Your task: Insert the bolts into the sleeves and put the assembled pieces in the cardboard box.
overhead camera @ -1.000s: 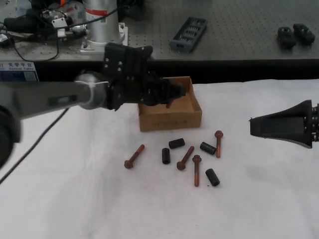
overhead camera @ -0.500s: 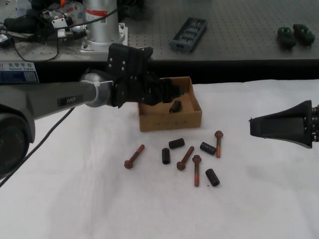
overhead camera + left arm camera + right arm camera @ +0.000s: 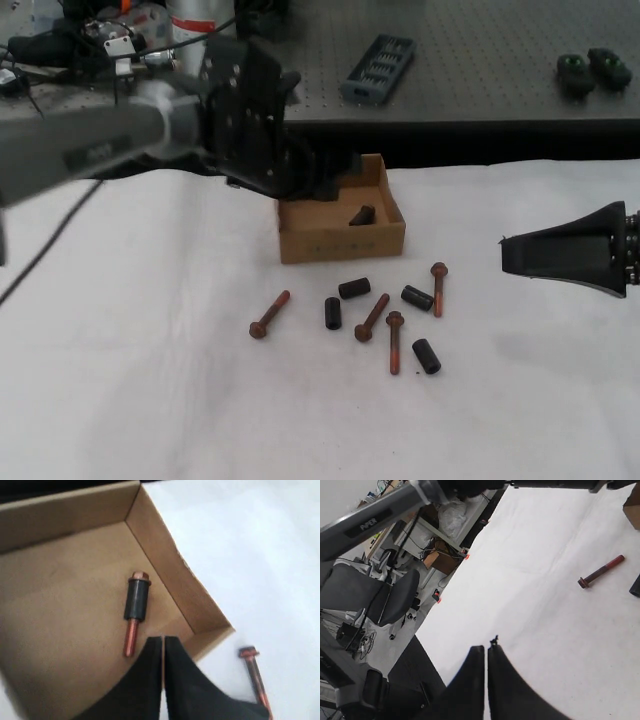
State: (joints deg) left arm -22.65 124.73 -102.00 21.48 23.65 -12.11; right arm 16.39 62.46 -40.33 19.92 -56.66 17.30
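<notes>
My left gripper [image 3: 163, 639] is pinched shut with nothing in it, and it hangs over the cardboard box [image 3: 340, 245] at the back-left rim. One assembled piece [image 3: 136, 600] lies flat on the box floor, a bolt through a black sleeve with the head toward the back wall. It is just ahead of my fingertips and not touching them. That one counts as done.

My right gripper [image 3: 486, 649] is also closed and empty. It is parked well off to the right of the cloth with its tip aimed back toward the parts.

The loose parts sit in front of the box on the side nearer the arm bases:
- four bolts
- four sleeves

The left bolt [image 3: 269, 314] lies alone and apart from the cluster. Its long axis is diagonal, head near-left and shank pointing up toward the box's front-left corner. The bolt at the edge of my left wrist view is the right bolt, not this one.

My left gripper is the closer one to that bolt, which lies below and toward me from the box. I judge a pick needs the fingers opened and turned across the diagonal shank. The right bolt [image 3: 438, 288] and the sleeve beside it [image 3: 417, 297] lie closer to my right gripper. That bolt runs nearly straight front to back, head toward the far side.
</notes>
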